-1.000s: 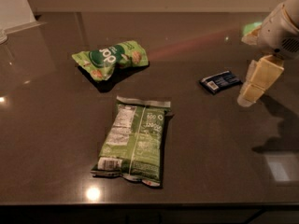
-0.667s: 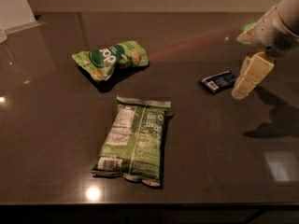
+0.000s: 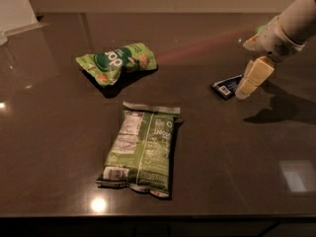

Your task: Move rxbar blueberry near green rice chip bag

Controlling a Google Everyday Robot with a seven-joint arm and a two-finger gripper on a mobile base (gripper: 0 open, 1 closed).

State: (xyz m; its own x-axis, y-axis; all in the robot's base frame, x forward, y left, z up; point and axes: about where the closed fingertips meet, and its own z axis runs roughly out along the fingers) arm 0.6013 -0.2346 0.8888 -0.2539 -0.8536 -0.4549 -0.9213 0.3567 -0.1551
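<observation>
The rxbar blueberry (image 3: 226, 87), a small flat dark blue bar with a white label patch, lies on the dark table at the right. My gripper (image 3: 245, 91) comes down from the upper right on the white arm, and its cream tip is at the bar's right end, overlapping it in the view. I cannot tell whether it touches the bar. The green rice chip bag (image 3: 118, 62), bright green with a round dark logo, lies crumpled at the upper left, far from the bar.
A larger flat green bag (image 3: 143, 147) with white text panels lies face down in the middle front. The dark table (image 3: 49, 132) has its front edge along the bottom of the view. A pale object (image 3: 12, 6) stands at the far left corner.
My gripper has moved left and slightly down toward the blue bar, from beside it to its right end. The bar and both bags have not moved.
</observation>
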